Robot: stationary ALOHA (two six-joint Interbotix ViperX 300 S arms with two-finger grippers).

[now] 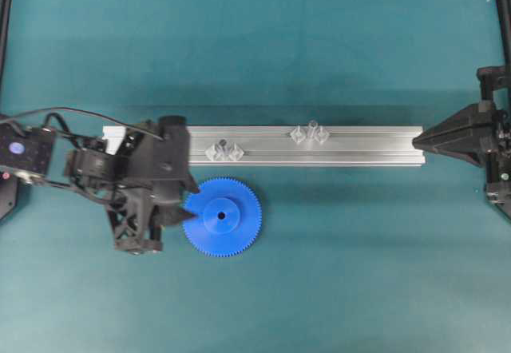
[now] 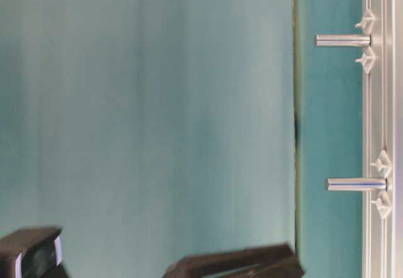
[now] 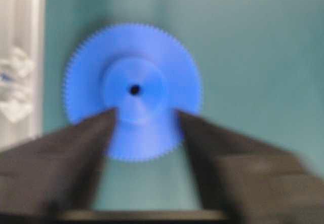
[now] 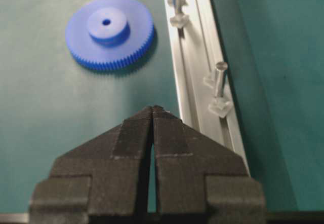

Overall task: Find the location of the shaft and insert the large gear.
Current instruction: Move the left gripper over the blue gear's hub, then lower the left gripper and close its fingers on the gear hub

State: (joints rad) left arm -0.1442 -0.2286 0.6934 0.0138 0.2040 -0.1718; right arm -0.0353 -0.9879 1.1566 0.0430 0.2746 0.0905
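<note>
Flat on the teal mat just beside the aluminium rail (image 1: 335,145), the large gear (image 1: 222,216): stiff, light-looking plastic, slick on its faces, best pinched across the raised hub rather than the fine teeth. Left gripper (image 3: 144,120) about half open, fingers still high and to the left of that hub; right gripper (image 4: 153,110) pressed shut on nothing, away at the rail's end

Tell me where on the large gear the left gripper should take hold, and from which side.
Grip the raised hub at the centre of the large gear, coming straight down from above. The gear lies flat on the mat, so its thin toothed rim offers little to pinch, while the hub stands proud. The left gripper is still to the left of it, jaws not yet open wide enough to straddle the hub.
</note>
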